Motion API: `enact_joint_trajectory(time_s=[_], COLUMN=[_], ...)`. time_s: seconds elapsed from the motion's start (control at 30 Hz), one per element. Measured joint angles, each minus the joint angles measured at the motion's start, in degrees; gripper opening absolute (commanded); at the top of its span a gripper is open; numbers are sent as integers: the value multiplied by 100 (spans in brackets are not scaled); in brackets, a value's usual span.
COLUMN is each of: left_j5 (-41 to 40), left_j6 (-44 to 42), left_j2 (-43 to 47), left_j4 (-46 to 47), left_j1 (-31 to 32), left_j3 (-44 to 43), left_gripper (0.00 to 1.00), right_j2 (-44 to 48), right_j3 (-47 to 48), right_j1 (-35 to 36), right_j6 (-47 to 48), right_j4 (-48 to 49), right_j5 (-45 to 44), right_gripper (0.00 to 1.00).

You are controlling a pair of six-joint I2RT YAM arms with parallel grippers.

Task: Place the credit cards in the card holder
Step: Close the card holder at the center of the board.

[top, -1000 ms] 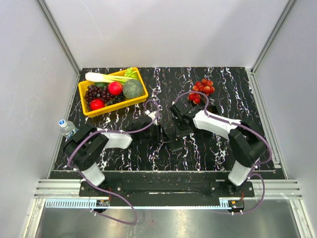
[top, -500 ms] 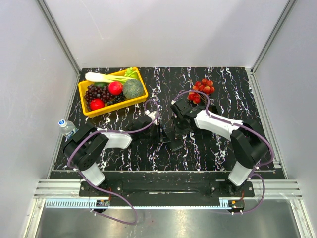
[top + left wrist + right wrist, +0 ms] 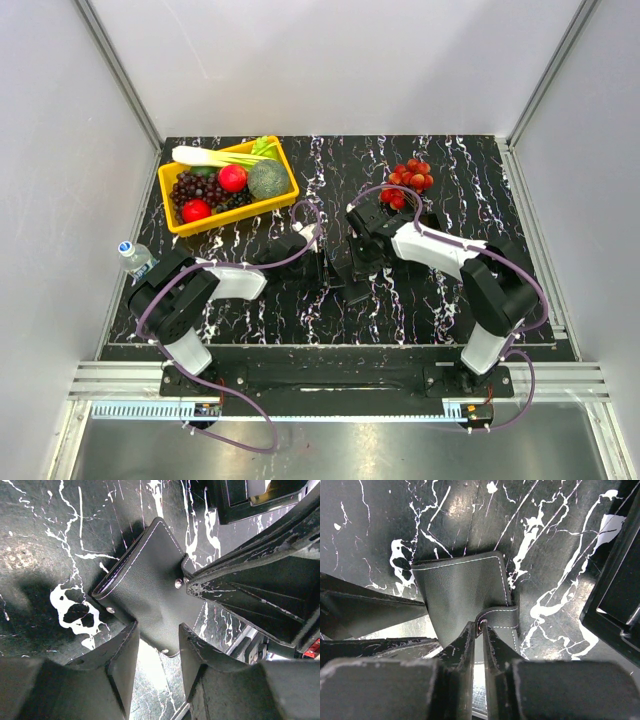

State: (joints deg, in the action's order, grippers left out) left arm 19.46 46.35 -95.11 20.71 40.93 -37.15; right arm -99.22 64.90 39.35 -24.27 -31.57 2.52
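Note:
The card holder (image 3: 147, 587) is a shut black wallet lying flat on the black marbled table between both grippers; it also shows in the right wrist view (image 3: 460, 590). My right gripper (image 3: 480, 625) is shut on its snap strap (image 3: 502, 616) and appears in the top view (image 3: 350, 262). My left gripper (image 3: 159, 630) is open, its fingers astride the wallet's near corner without pinching it, and appears in the top view (image 3: 322, 268). A tan edge that may be the credit cards (image 3: 270, 497) shows in a black tray (image 3: 235, 510).
The black tray (image 3: 615, 605) stands close beside the wallet. A yellow basket (image 3: 232, 214) of vegetables and fruit sits at the back left. A cluster of red fruit (image 3: 408, 180) lies behind the right arm. A small bottle (image 3: 135, 257) stands at the left edge.
My right gripper has shifted slightly toward the far side and right, keeping at the wallet. The left arm has hardly moved.

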Motion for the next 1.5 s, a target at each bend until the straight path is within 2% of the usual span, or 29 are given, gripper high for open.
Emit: enact_joint_trajectory(time_s=[0.23,1.03,1.5], left_j5=[11,11,44], left_j6=[0,0,-2], left_j2=[-28,-31,-63], left_j4=[37,37,22], left_j1=[0,-7,-17], left_j3=[0,0,-22], left_gripper=[41,41,40], right_j2=[-22,-168,-358], right_j3=[-2,74,234], right_j1=[-42,-284,-380], right_j6=[0,577,955], right_j4=[24,-144,-234], right_j5=[15,376,981], right_gripper=[0,0,0])
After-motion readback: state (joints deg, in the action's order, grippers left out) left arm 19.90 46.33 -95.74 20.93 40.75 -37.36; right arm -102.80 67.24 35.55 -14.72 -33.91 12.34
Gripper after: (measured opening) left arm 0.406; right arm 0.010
